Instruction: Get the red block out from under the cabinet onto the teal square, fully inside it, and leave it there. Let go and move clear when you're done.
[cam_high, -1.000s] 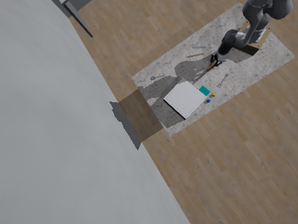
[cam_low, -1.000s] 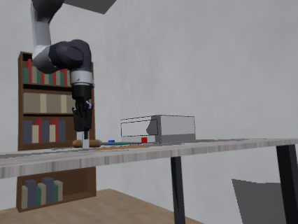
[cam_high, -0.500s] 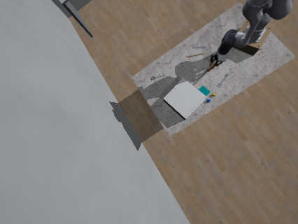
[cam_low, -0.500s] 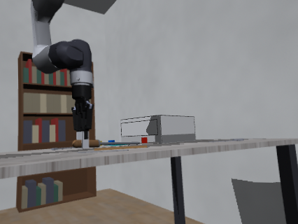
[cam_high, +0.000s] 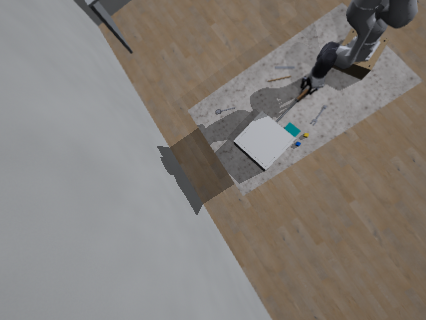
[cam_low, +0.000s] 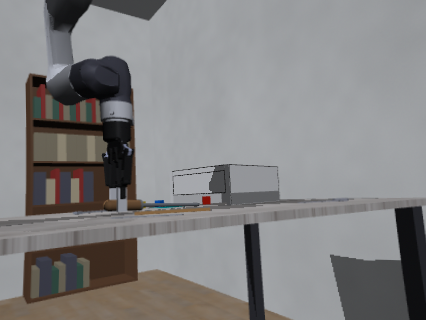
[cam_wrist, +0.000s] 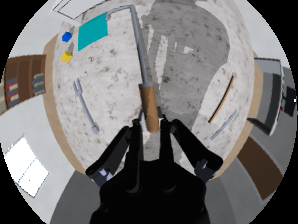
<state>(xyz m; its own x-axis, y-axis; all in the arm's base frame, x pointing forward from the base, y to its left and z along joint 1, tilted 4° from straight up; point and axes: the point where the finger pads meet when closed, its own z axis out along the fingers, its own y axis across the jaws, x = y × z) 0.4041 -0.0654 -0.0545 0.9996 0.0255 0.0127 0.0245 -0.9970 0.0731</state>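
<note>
The red block sits on the table under the raised white cabinet, which also shows from above in the top view. The teal square lies beside the cabinet and shows in the wrist view. My gripper points straight down and is shut on the wooden handle of a long hooked tool. The tool's metal shaft runs along the table toward the cabinet. The tool lies at table level. The gripper also shows in the top view.
A blue block and a yellow block lie near the teal square. A wrench, a wooden stick, a grey rod and another small tool lie on the tabletop. A bookshelf stands behind.
</note>
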